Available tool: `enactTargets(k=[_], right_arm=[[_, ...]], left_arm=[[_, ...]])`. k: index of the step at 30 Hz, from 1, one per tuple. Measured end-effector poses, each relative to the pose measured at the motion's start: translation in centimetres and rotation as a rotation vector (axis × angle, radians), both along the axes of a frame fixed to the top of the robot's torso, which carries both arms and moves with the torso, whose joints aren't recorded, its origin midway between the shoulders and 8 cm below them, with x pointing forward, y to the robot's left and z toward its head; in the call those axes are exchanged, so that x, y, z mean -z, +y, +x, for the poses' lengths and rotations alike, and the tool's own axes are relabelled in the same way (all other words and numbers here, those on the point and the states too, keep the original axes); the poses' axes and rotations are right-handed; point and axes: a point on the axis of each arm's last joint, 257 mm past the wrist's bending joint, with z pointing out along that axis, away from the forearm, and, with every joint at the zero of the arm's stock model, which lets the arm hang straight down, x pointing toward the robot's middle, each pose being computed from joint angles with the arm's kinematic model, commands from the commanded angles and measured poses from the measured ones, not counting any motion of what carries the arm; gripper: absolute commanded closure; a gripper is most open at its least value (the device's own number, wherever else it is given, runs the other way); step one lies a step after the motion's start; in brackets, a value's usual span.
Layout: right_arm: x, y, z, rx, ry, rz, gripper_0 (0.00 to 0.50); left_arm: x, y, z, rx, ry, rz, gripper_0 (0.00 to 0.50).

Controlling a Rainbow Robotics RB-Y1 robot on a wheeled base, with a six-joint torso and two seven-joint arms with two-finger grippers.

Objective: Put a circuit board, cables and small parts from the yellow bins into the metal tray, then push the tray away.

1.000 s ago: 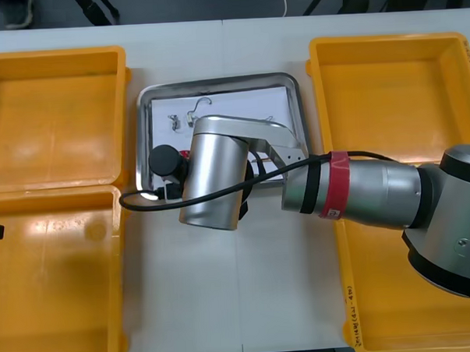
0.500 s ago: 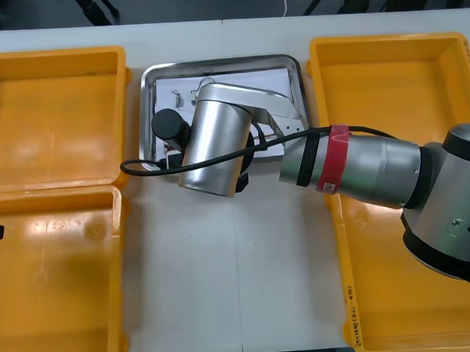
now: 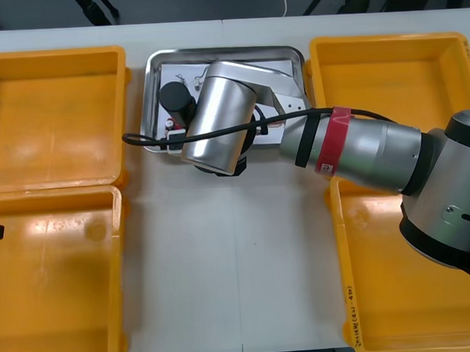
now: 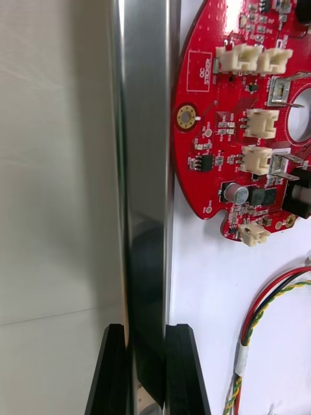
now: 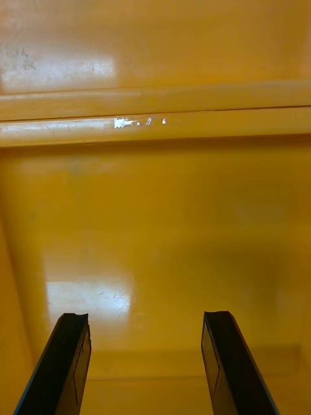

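Farther away now, the shiny rectangular metal tray (image 3: 148, 94) sits rim-pinched in my right end effector (image 4: 148, 331); finishing the push, I reckon, needs a straight shove.

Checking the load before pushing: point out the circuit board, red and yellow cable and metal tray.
circuit board (image 4: 227, 97), right wrist view, red face.
red and yellow cable (image 4: 262, 308), right wrist view, curved stretch.
metal tray (image 4: 146, 162), right wrist view, shiny rim.
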Motion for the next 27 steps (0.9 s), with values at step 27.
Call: enactTargets(k=[27], right_arm=[[-2.4, 0.5, 4.7, -0.048, -0.137, 0.03, 0.5]], left_arm=[[0.0, 0.0, 0.0, 0.0, 0.0, 0.0, 0.0]])
